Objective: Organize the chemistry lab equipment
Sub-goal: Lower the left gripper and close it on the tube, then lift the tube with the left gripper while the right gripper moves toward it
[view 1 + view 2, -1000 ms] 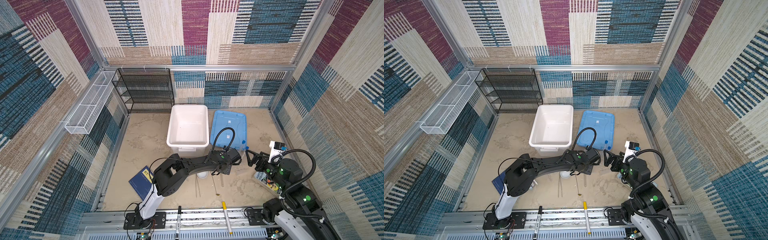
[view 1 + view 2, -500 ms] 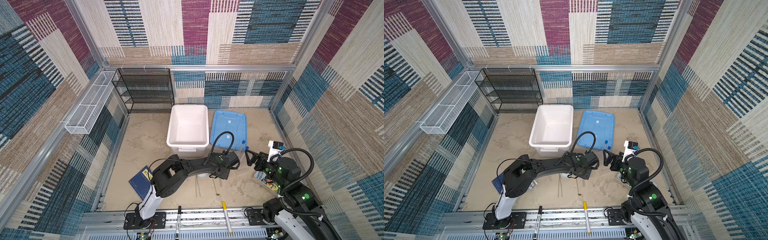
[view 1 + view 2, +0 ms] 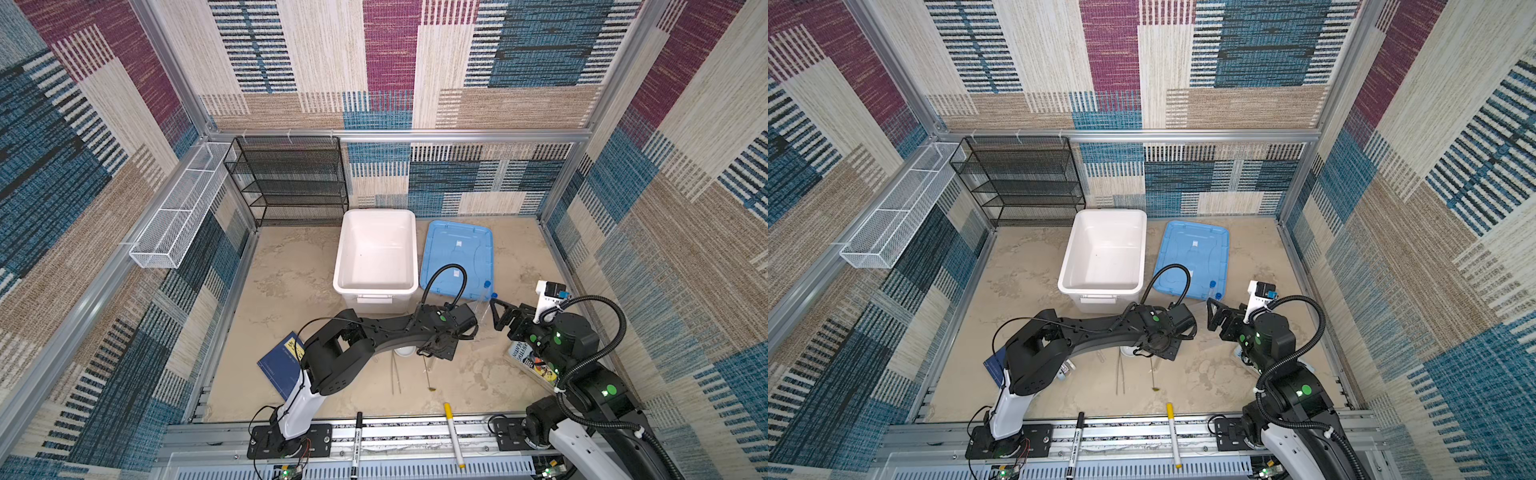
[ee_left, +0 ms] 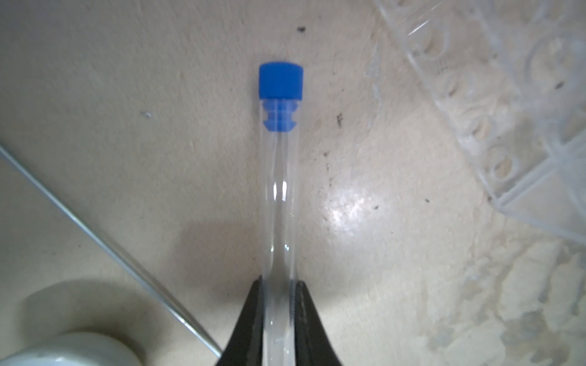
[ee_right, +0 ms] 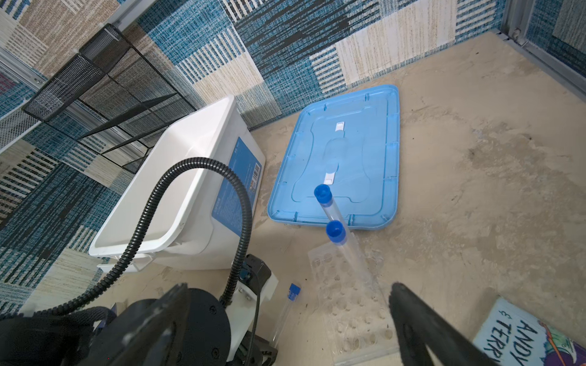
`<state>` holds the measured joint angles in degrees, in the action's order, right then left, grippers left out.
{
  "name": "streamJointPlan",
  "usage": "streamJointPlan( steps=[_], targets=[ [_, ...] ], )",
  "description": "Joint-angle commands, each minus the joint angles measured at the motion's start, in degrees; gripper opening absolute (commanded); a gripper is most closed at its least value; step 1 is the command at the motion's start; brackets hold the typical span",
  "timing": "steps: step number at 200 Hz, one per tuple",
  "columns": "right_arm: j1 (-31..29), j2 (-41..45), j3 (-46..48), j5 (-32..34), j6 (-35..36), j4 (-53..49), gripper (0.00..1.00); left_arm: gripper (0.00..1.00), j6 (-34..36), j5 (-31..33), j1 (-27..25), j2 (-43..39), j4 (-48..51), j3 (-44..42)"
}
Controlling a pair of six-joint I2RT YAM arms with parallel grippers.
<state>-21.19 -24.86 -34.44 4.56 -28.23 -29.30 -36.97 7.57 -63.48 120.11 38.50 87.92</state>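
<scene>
In both top views the sandy tabletop (image 3: 291, 291) fills the lower middle, and a black mesh shelf (image 3: 291, 183) stands against the back wall, up and left of centre. A white bin (image 3: 376, 212) sits open in the centre, with a blue lid (image 3: 457, 249) lying flat just to its right. A blue book (image 3: 280, 365) lies lower left of centre, and a second book (image 3: 530, 361) lies at lower right, partly under the right arm. The clear plastic rack (image 5: 348, 310) sits on the table just below the lid's near edge. Two test tubes (image 5: 348, 256) stand in it with their blue caps up. The right gripper (image 3: 496, 314) hangs right of centre beside the rack, its jaws spread wide. The left gripper (image 4: 278, 286) is low at the table below the bin. In the left wrist view its black fingers (image 4: 250, 317) press on both sides of the third test tube (image 4: 279, 190), pinching the clear body near its closed end. The tube's blue cap points to the upper middle of that frame. Whether this tube rests on the table or is just raised I cannot tell. A black marker (image 3: 357, 440) and a yellow marker (image 3: 453, 432) lie on the rail along the bottom edge. The metal tweezers (image 3: 395, 374) and the long thin spoon (image 3: 428, 372) lie near each other below the left gripper. The small white dish (image 3: 404, 351) shows from under the left arm, just left of the gripper.
</scene>
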Motion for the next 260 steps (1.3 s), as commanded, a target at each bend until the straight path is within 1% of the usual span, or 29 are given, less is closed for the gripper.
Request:
streamJointPlan(
  steps=[1, 49, 78, 102, 110, 117, 138, 170, 187, 198, 217, 239, 260],
  targets=[
    [-0.02, -0.1, -0.08, 0.58, -0.34, 1.96, 0.99, 0.15, 2.05, 1.22, 0.03, -0.76, -0.18, -0.03],
    [-0.01, -1.51, 0.0, 0.34, -0.1, 2.23, 1.0, 0.2, 3.49, 1.07, 0.51, 0.41, 0.7, 1.79],
    [-0.06, -1.24, -0.19, 0.89, -0.53, 1.66, 1.0, 0.19, 3.91, -0.69, 1.59, 1.45, 0.25, 1.55],
    [-0.05, -0.71, -0.11, 1.22, -1.2, 1.61, 0.99, 0.18, 3.99, 0.05, 1.78, -1.68, -3.08, -1.78],
    [-0.04, -0.71, 0.04, 1.23, -1.49, 1.82, 1.0, 0.17, 4.17, 0.04, 1.78, -3.13, -5.21, -3.43],
    [-0.07, 0.98, 0.28, 1.16, -1.78, 2.08, 0.99, 0.17, 4.5, -0.17, 1.78, -4.36, -7.84, -5.06],
    [0.01, 0.66, 0.62, 0.05, -2.66, 2.79, 0.99, 0.16, 5.3, -0.58, 1.78, -7.79, -14.51, -9.14],
    [0.01, -0.1, -1.02, -2.04, -3.16, 5.39, 0.99, 0.15, 8.12, -2.67, 1.74, -15.34, -29.59, -17.5],
    [0.01, -5.36, -4.07, -3.26, -2.1, 5.71, 0.99, 0.15, 9.6, -2.98, 1.82, -19.53, -37.85, -22.24],
    [0.0, -9.15, -7.03, -5.13, -0.38, 4.95, 0.99, 0.15, 11.07, -2.67, 1.82, -21.5, -41.33, -24.42],
    [0.23, -14.91, -13.49, -8.17, 2.06, 1.37, 0.99, 0.15, 13.35, -2.66, 1.94, -23.87, -45.3, -26.96],
    [0.58, -17.67, -18.38, -13.31, 3.86, 0.51, 0.99, 0.15, 14.41, -2.14, 1.94, -26.82, -49.26, -30.3],
    [0.95, -20.68, -20.78, -19.25, 4.12, -0.06, 1.0, 0.14, 14.83, -1.6, 1.9, -29.32, -50.2, -31.92]
  ],
)
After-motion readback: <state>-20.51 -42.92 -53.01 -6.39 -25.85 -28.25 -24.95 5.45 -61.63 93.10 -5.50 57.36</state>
